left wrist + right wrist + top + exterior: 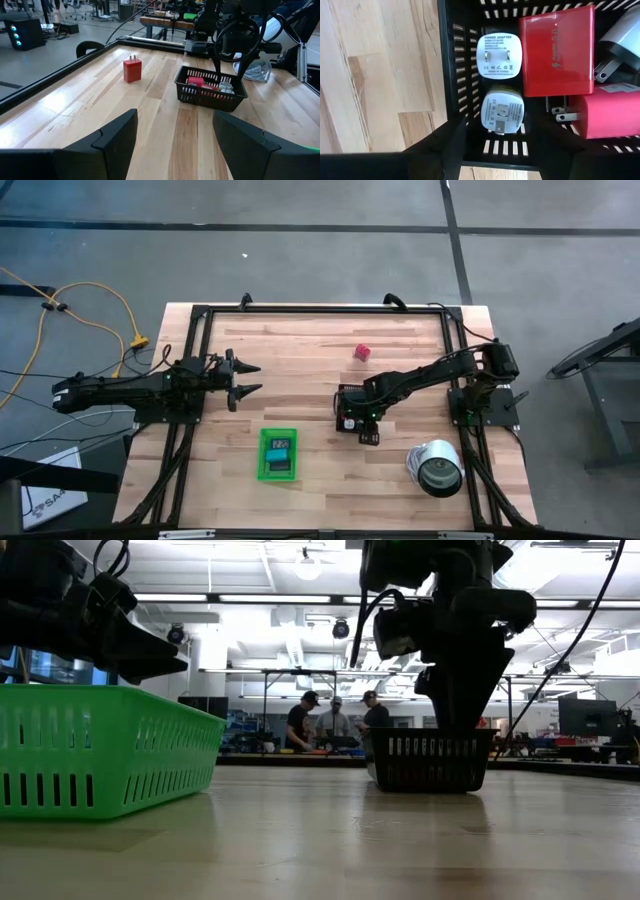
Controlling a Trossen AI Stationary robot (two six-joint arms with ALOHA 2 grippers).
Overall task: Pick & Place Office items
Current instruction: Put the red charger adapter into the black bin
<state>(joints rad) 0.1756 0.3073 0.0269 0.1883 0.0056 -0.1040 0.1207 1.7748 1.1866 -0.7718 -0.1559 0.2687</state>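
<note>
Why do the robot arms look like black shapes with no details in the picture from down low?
In the low view the bright ceiling lights shine toward the camera, so the arms and the black basket go dark against them, and the near tabletop looks soft. In the right wrist view the light falls from above, so the print on the white charger reads clearly.

Bright overhead ceiling lights; low view's foreground softly blurred.
</note>
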